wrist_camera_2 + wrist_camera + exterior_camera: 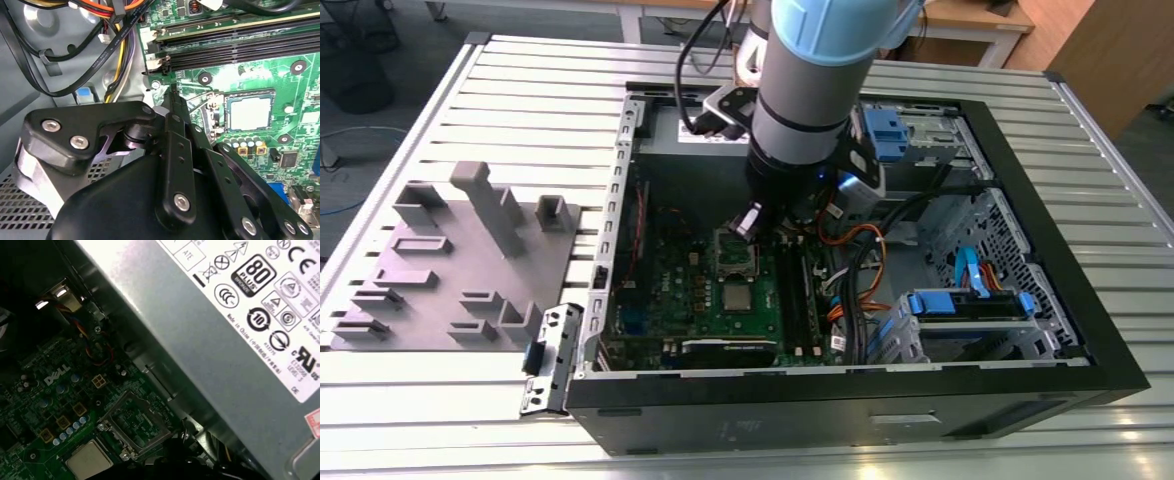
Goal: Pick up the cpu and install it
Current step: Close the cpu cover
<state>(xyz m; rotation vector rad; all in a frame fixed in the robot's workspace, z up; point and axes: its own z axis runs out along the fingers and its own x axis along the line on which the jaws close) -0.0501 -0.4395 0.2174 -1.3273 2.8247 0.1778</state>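
The cpu (248, 111) already lies flat in its socket on the green motherboard (707, 300), its silver top facing up, and in the first wrist view the cpu (90, 460) sits just beside the opened metal load frame (135, 425) that stands tilted up from the board. The arm reaches down into the open computer case (1067, 350), and the claw (172, 95) hangs close above the board near the socket's hinge side; its black fingers look pressed together and they grip nothing that can be seen. To do this step well, it seems wise to keep the claw clear of the chip, so that it stays seated and square in the socket, and to move slowly near the frame and the cables. By count there is one cpu, one socket frame, one claw, one case, and one grey plastic tray (454, 270) on the tabletop (520, 100).
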